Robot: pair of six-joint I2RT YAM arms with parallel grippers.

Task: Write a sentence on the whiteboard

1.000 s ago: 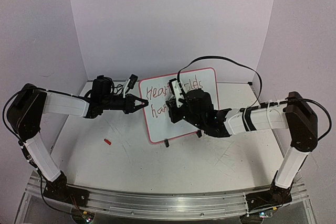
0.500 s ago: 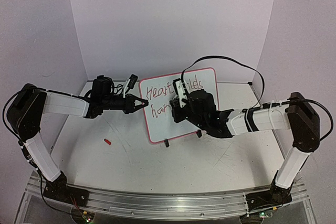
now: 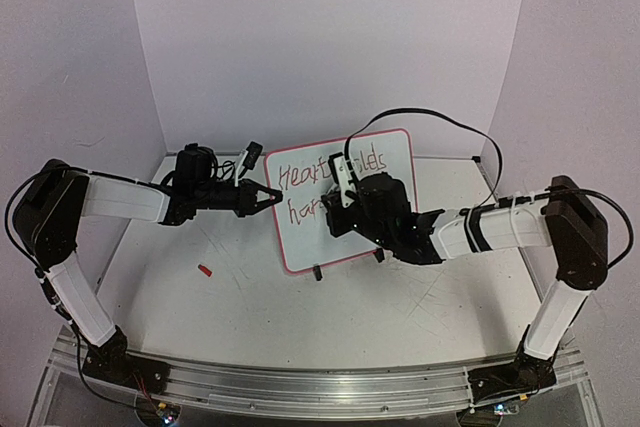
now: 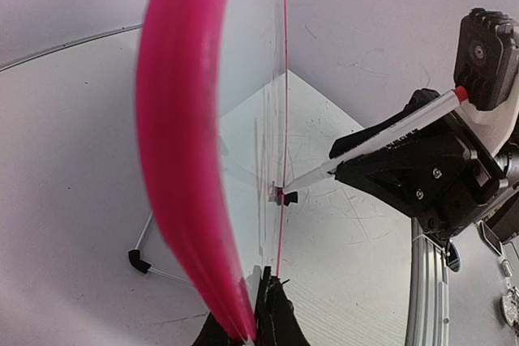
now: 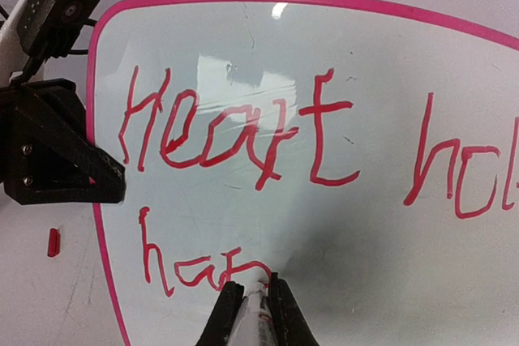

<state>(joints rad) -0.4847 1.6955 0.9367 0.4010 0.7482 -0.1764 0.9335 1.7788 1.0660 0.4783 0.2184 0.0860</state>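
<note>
The whiteboard (image 3: 300, 239) stands upright mid-table on black clip feet, its pink rim (image 4: 182, 168) filling the left wrist view. Red writing reads "Heart holds" on top and "han" (image 5: 195, 269) below. My left gripper (image 3: 272, 197) is shut on the board's left edge, its fingers (image 4: 276, 313) pinching the rim. My right gripper (image 3: 337, 209) is shut on a white marker (image 4: 381, 139) with a red end. The marker (image 5: 258, 313) sits between the fingers, its tip touching the board at the end of the lower line.
A small red cap (image 3: 204, 270) lies on the table left of the board, also visible past the rim (image 5: 53, 242). Purple walls close in the back and sides. A black cable (image 3: 440, 119) loops above the right arm.
My right gripper with the marker has slid slightly to the right along the lower line. The left arm and the board have not moved.
</note>
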